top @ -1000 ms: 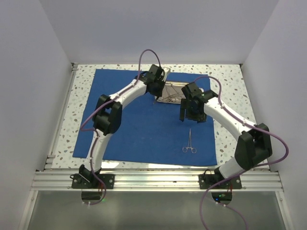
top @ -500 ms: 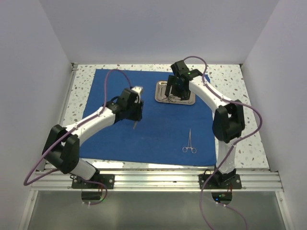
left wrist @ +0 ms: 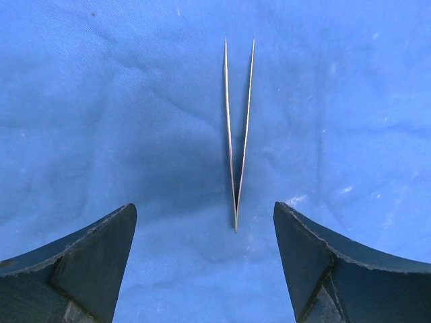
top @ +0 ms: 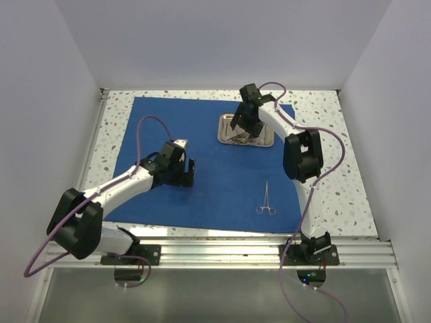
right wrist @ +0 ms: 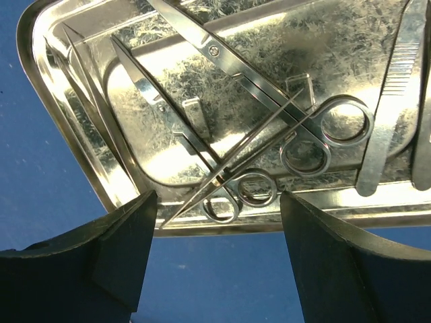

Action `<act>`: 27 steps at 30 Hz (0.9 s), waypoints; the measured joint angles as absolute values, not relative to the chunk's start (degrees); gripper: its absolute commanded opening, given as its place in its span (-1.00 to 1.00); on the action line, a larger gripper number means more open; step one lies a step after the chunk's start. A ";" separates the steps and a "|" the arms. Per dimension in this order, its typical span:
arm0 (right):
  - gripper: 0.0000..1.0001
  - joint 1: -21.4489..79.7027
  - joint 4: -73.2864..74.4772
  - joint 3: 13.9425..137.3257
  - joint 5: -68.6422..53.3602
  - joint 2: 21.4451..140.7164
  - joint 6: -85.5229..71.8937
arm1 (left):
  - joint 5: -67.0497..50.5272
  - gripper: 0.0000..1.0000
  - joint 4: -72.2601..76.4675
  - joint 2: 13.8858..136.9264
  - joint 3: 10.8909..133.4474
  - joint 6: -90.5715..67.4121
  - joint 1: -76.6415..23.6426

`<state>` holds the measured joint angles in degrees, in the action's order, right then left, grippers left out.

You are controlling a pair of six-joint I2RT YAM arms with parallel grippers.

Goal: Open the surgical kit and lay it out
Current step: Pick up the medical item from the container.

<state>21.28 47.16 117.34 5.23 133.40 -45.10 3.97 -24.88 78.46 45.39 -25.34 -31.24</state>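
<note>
The royal-blue drape (top: 222, 185) lies spread flat on the table. At its far middle sits the steel tray (top: 266, 141), and my right gripper (top: 242, 123) hovers open over it. In the right wrist view the tray (right wrist: 390, 202) holds several crossed instruments, among them ring-handled scissors (right wrist: 214, 50). The right gripper (right wrist: 217, 198) stands over the tray's near rim with nothing between its fingers. My left gripper (top: 190, 171) is open low over the drape's left middle. Slim tweezers (left wrist: 239, 128) lie on the cloth (left wrist: 101, 101) just ahead of the left gripper (left wrist: 203, 208), touched by neither finger.
Ring-handled forceps (top: 266, 200) lie alone on the drape near its front right. Speckled tabletop (top: 337, 155) shows around the cloth. White walls close in on three sides, and an aluminium rail (top: 222, 252) runs along the near edge.
My left gripper carried the tweezers from the tray to the drape's left middle, then opened and let them go. The right arm swung from mid-drape to over the tray.
</note>
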 measured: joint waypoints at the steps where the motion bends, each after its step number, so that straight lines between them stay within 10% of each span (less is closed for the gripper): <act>1: 0.47 21.32 47.16 117.67 5.37 133.78 -45.52 | 4.19 0.71 -24.93 78.22 45.58 -25.56 -31.22; 12: -0.04 21.28 49.39 122.74 9.13 138.72 -48.38 | 4.80 0.69 -26.46 77.95 46.46 -25.91 -31.11; 18: -1.00 20.99 51.13 124.97 10.92 140.35 -48.64 | 4.82 0.68 -27.09 77.95 46.72 -25.69 -30.39; 27: -1.00 20.16 51.42 127.35 10.94 141.43 -48.73 | 4.73 0.68 -27.94 77.43 46.72 -24.40 -28.86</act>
<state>20.16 51.42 127.35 10.94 141.43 -48.73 4.73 -27.94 77.43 46.72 -24.40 -28.86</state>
